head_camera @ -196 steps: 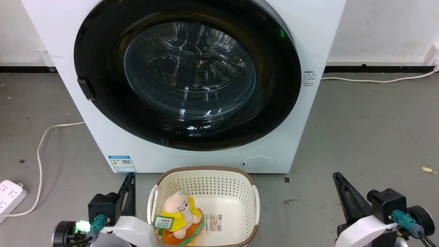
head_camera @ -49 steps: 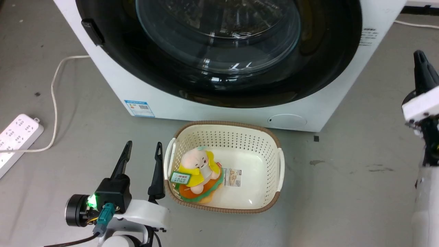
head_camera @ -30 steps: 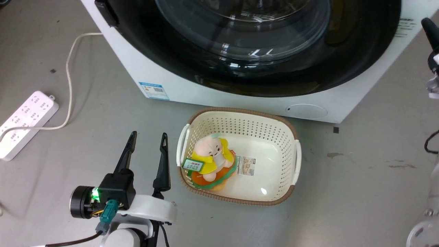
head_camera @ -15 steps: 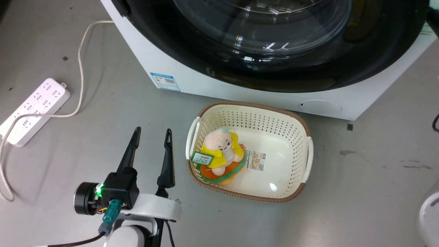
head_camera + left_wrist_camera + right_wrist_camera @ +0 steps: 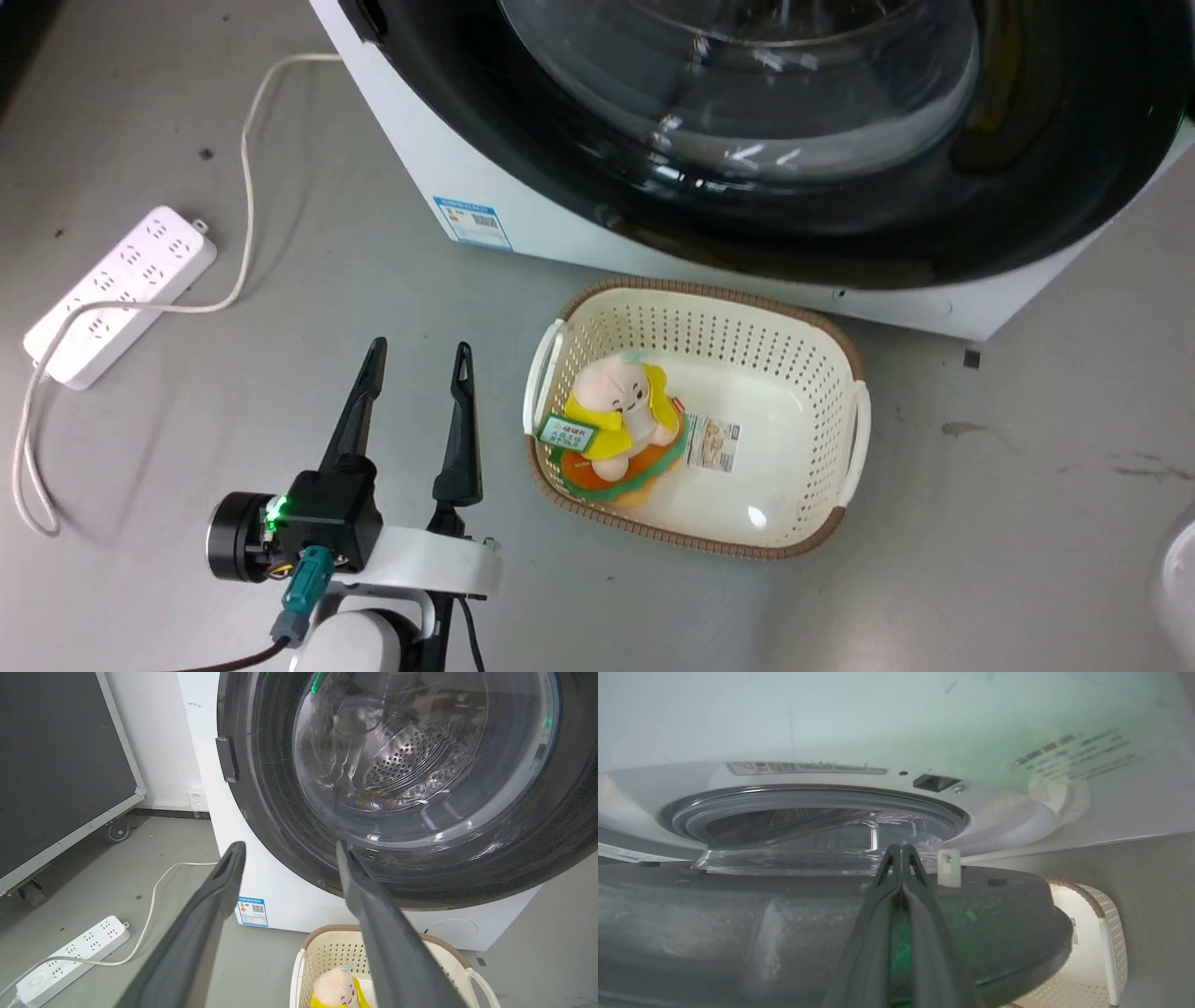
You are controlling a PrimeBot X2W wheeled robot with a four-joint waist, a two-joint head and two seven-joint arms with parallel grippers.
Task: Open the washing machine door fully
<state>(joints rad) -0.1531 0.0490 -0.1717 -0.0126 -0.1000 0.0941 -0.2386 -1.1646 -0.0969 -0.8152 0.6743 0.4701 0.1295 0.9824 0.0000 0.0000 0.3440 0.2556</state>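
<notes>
Grey floor (image 5: 187, 448), washing machine door (image 5: 714, 914) ajar: right end effector (image 5: 901, 848), pinched shut and empty, is tucked behind it, way nearer than the wide-open, empty left end effector (image 5: 420, 347).

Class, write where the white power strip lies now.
In the head view, the power strip lies on the floor at far left, left of the washing machine and the left gripper.

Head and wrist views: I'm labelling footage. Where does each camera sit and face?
Head view: on the head, facing down at laundry basket, washing machine door; open left gripper lower left.
Left wrist view: along that open gripper, facing the door's front.
Right wrist view: along the shut right gripper, between door and washing machine.
Shared: door and basket.
</notes>
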